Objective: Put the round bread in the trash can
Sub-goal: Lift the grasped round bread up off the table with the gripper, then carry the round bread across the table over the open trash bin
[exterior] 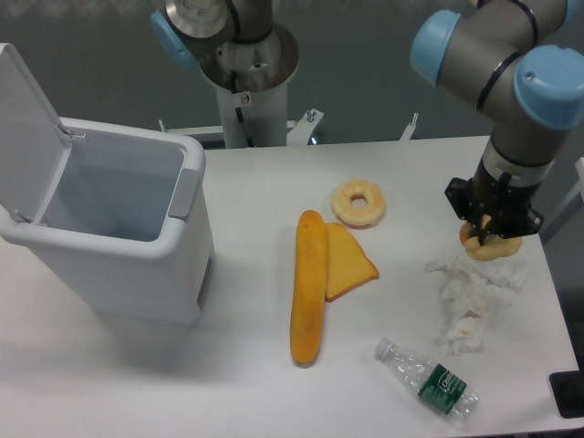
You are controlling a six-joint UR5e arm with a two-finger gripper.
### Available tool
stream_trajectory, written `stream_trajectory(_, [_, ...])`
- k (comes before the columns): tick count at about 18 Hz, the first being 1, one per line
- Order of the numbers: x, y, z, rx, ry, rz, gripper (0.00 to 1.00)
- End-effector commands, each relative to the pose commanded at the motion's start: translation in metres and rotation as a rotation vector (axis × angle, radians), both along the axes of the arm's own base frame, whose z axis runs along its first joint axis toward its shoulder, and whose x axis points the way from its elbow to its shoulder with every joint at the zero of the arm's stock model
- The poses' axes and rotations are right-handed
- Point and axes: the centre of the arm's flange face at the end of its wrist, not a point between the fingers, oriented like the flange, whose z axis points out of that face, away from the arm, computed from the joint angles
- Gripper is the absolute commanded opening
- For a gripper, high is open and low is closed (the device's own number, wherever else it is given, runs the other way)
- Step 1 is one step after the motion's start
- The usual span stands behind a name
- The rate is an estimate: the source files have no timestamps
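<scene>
Gripper [490, 228] is near the table's right edge, fingers clamped on the round bread [491, 245], high above a crumpled white tissue [472, 301]. Trash can [119, 224] sits at the left edge, lid flipped up. Mid-table: ring bread [358, 203], long loaf [309, 287] touching a bread slice [346, 263]. Plastic bottle [427, 378] lies near the front right corner.

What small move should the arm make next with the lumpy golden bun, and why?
Probably carry it left, toward the trash can: the gripper appears shut on the lumpy golden-tan round bread high above the crumpled white tissue, while the open white plastic trash can stands across the table.
</scene>
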Motion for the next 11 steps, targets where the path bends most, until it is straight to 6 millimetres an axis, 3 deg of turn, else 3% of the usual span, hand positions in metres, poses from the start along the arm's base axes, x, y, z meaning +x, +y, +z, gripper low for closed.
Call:
stream_trajectory(4, [0.023, 0.009, 0.023, 0.057, 0.007, 0.013, 0.0])
stream_trajectory(8, [0.079, 0.043, 0.046, 0.141, -0.019, 0.067, 0.0])
stream_trajectory(11, [0.12, 0.046, 0.078, 0.241, -0.039, 0.085, 0.0])
